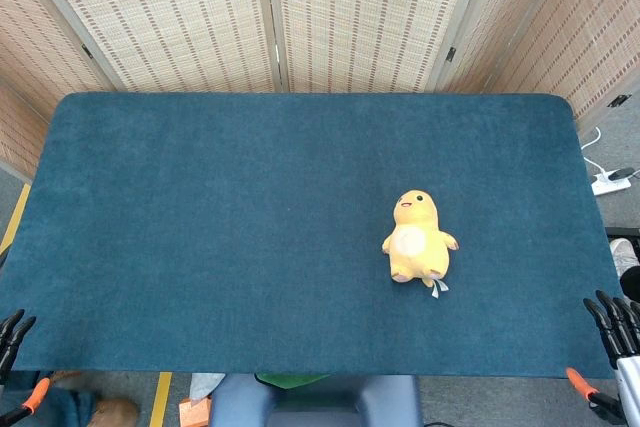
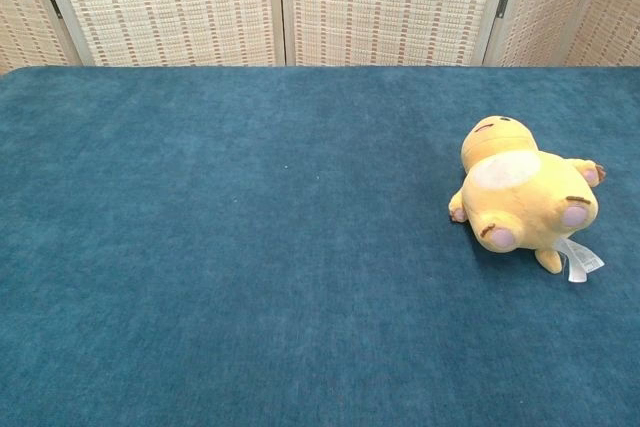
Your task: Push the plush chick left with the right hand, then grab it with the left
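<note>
A: Where is the target?

B: One plush chick (image 1: 418, 238) lies on its back on the blue desk (image 1: 220, 237), right of centre, feet and sewn tag toward the robot.

A: The hands?

B: Right robot hand (image 1: 614, 322) sits at the desk's near right corner, left robot hand (image 1: 12, 332) at the near left. Their fingers show, and both hands are spread open.

A: Risks?

B: A push high on the rounded, soft body would likely roll it rather than slide it. Too short a push leaves it beyond the left hand's reach.

A: Count?

B: One chick, one desk, two hands.
</note>
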